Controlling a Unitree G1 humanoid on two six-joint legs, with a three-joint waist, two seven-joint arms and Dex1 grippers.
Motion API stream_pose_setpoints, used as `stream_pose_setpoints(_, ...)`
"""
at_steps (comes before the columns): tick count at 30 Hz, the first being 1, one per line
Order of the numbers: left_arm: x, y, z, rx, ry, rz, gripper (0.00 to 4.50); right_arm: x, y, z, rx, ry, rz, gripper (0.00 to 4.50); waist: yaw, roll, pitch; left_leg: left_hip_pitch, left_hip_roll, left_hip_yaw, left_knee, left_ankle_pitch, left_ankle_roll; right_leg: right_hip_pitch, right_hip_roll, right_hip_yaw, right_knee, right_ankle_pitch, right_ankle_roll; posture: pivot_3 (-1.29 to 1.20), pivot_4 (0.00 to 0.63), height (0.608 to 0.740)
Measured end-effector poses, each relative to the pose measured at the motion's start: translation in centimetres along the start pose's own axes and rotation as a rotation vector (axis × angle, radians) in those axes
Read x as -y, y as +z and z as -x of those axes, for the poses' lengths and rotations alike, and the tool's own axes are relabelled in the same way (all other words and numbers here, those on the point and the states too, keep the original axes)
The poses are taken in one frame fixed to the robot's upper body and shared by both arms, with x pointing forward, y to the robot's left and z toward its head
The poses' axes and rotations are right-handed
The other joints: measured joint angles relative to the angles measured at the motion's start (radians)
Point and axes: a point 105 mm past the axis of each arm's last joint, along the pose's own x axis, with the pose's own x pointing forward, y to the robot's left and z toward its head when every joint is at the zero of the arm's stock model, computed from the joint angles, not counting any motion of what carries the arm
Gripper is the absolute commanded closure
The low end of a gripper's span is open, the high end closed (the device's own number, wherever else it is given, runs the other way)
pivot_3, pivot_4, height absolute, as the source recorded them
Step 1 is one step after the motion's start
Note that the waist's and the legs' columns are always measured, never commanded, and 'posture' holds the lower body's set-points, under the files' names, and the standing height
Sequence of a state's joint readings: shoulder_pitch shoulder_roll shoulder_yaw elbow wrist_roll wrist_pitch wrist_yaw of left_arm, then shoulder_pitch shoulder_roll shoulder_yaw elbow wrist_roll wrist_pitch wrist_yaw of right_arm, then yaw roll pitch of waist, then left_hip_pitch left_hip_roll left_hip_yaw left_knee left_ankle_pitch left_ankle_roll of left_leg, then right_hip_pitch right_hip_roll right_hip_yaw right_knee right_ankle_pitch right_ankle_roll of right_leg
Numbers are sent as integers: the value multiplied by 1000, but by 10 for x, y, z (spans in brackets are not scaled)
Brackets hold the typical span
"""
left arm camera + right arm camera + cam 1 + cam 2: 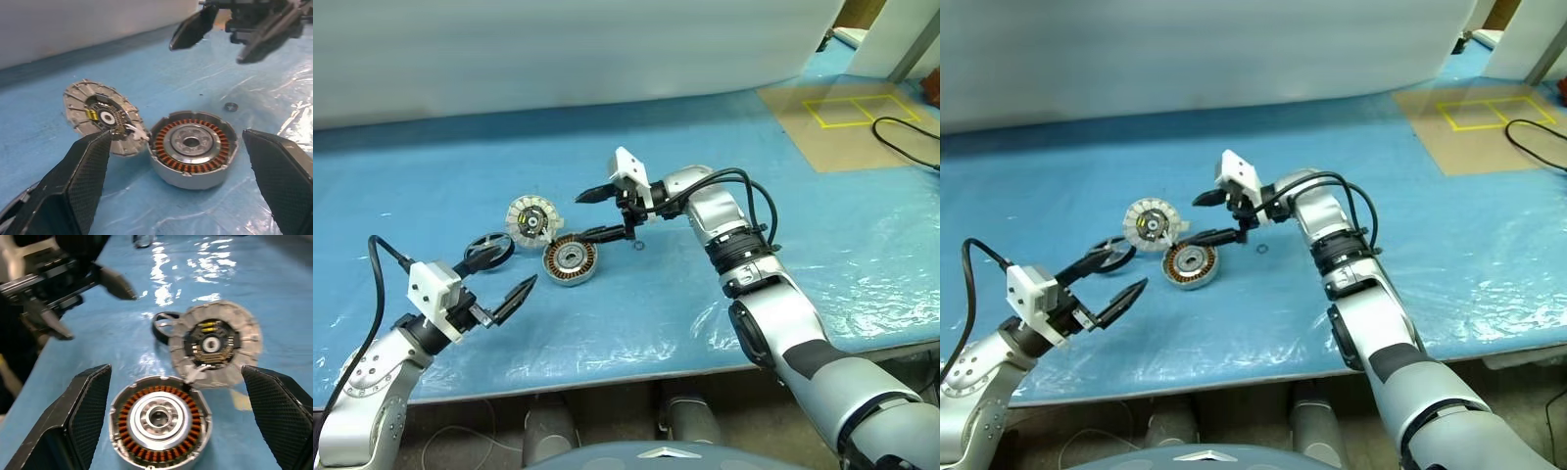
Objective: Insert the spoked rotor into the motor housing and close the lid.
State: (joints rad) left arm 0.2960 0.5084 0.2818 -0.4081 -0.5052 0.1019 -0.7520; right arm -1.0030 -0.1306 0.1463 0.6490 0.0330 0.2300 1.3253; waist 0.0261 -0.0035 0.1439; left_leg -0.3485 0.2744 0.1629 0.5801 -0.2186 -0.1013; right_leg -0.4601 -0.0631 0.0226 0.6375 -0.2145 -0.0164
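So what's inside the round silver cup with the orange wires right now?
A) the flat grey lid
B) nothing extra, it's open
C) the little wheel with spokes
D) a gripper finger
B: the motor housing lies open, showing just its copper windings and hub; the spoked rotor sits apart on the blue table cover, and the lid leans against the housing's side.

Motor housing (570, 259), copper windings up, flat on the table; lid (530, 220) just behind, tilted against its rim, segmented face showing; dark spoked rotor (489, 245) lying beside the lid
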Motion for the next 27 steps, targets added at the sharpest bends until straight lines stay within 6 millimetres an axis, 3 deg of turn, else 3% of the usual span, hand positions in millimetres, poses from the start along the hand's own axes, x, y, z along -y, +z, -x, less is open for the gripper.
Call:
stream_pose_setpoints(7,4,5,-7,51,-4,-16,0,30,-26,32,93,-355,-88,14,2,0,0,2,-1,2,1,2,-3,1,0,3,0,0,0,0,150,740)
stream_pose_setpoints(12,6,-2,-18,74,-8,-23,0,39,-46,48,120,-494,-159,14,3,0,0,1,0,3,1,2,-4,1,2,5,0,0,0,0,150,740)
stream_pose_setpoints(17,12,-26,-27,46,-10,15,0,34,-76,59,98,-563,-233,14,6,0,0,0,0,3,0,2,-4,1,2,5,-1,0,0,0,150,740)
stream_pose_setpoints(21,10,-38,-27,24,7,8,0,29,-87,65,88,-584,-247,14,10,0,0,2,0,4,0,2,-4,2,3,6,-1,0,0,0,150,740)
stream_pose_setpoints(27,13,-48,-30,22,8,24,0,1,-106,59,71,-494,-286,14,16,0,0,2,0,4,0,2,-4,2,2,6,-1,0,0,0,150,740)
